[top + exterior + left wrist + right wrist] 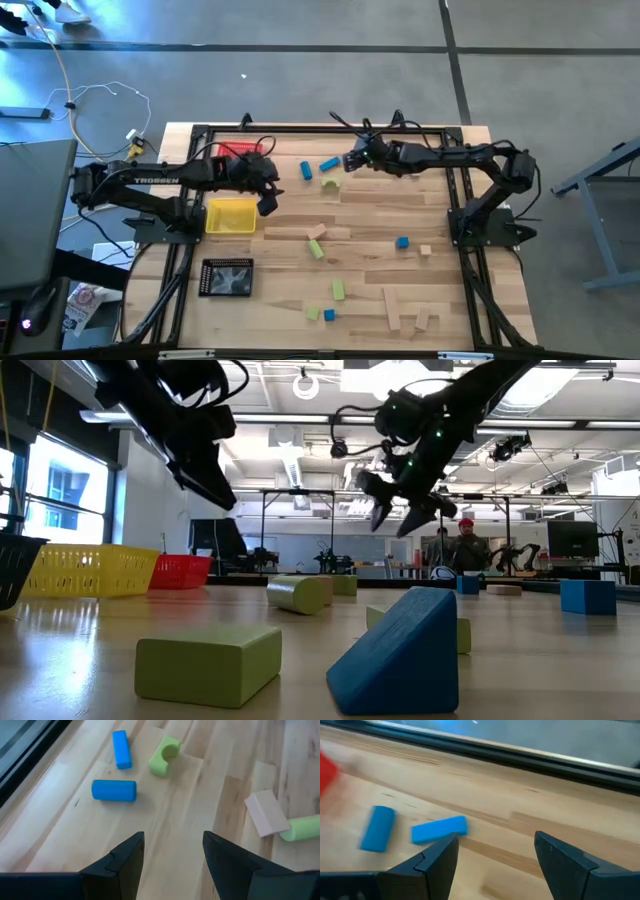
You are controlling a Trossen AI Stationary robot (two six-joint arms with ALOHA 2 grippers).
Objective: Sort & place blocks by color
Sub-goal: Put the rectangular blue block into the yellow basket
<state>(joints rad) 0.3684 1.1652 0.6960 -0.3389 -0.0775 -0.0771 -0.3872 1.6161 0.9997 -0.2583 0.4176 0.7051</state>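
Seen from above, the left gripper (268,203) is held over the table (440,200) just beside the yellow tray (231,216), with the red tray (237,151) behind it and the black mesh tray (227,277) nearer the front edge. The right gripper (352,160) is reached across toward the far side, close to a blue bar (329,164), a blue cylinder (306,170) and a green arch (330,184). The remaining blocks are scattered over the wood: a tan block with a green cylinder (316,248) mid-table, a blue cube (402,242), a small tan cube (425,250), a green block (338,289), and tan bars (394,308) near the front.

From table height, both grippers are seen raised clear of the surface, with nothing between their fingers. A green block (208,661) and a blue wedge (398,653) lie nearest the camera; which of the overhead blocks these are is hard to say. A person is seen in the room beyond the table.

In the left wrist view, the left gripper's fingers (131,855) are spread apart and empty, above bare wood. Beyond them lie the blue cylinder (114,790), the blue bar (120,749), the green arch (164,755), and a tan block (266,812) touching a green cylinder (302,828).

In the right wrist view, the right gripper's fingers (440,855) are parted wide and nothing is held; the blue bar (439,829) and blue cylinder (378,828) are seen just past one fingertip.
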